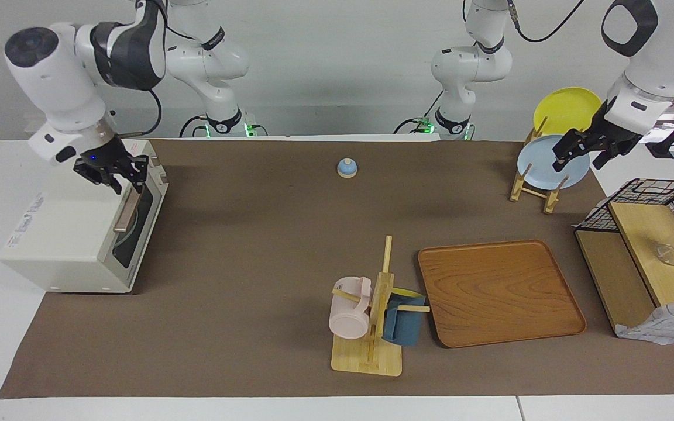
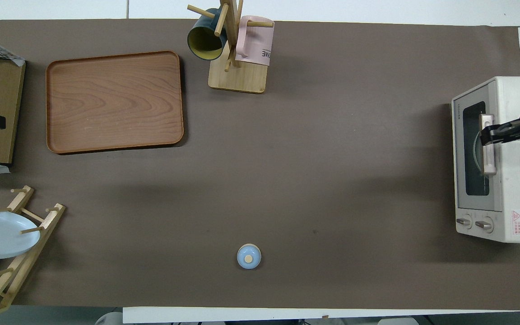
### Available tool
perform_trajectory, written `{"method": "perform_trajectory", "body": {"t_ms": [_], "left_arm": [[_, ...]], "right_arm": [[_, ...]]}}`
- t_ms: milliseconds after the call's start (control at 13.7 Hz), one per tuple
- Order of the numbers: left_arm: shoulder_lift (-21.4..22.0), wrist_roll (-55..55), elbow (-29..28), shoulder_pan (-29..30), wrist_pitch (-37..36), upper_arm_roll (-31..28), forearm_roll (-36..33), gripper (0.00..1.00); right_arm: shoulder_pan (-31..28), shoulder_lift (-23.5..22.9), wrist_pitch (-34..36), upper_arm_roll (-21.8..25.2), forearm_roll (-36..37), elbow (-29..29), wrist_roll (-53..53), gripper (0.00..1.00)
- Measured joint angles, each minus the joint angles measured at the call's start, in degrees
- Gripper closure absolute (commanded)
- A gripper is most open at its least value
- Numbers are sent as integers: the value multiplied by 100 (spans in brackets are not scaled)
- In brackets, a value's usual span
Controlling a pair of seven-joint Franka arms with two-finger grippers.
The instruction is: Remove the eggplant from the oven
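The cream-white oven (image 1: 62,234) stands at the right arm's end of the table with its dark glass door shut; it also shows in the overhead view (image 2: 513,180). The tan bar handle (image 1: 128,209) lies across the door's top. My right gripper (image 1: 126,186) is open, just above the handle's middle, and in the overhead view (image 2: 488,134) its tips lie over the handle (image 2: 488,153). The eggplant is hidden; only a pale plate rim shows through the glass. My left gripper (image 1: 575,164) is open and waits over the wire basket.
A plate rack (image 1: 539,187) holds a blue and a yellow plate. A wooden tray (image 1: 498,292), a mug tree (image 1: 372,327) with two mugs, a small blue knob (image 1: 346,168) and a black wire basket with boards (image 1: 647,251) stand on the brown mat.
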State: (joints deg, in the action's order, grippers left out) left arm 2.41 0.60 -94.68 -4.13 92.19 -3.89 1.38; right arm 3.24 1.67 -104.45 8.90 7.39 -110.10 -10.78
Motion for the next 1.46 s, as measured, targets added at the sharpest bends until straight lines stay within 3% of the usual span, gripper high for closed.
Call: {"method": "perform_trajectory", "body": {"t_ms": [293, 732, 1317, 1390, 1463], "left_arm": [[0, 0, 0, 0, -1, 0, 0, 0], [0, 0, 0, 0, -1, 0, 0, 0], [0, 0, 0, 0, -1, 0, 0, 0], [0, 0, 0, 0, -1, 0, 0, 0], [0, 0, 0, 0, -1, 0, 0, 0]], "right_arm": [[25, -215, -43, -11, 635, -98, 0, 100], [517, -301, -430, -36, 470, -278, 103, 100], [942, -1756, -2056, -170, -215, -463, 783, 100], [947, -1851, -2240, -160, -252, -519, 824, 95], [969, -1910, -2371, -137, -270, -540, 908, 83]]}}
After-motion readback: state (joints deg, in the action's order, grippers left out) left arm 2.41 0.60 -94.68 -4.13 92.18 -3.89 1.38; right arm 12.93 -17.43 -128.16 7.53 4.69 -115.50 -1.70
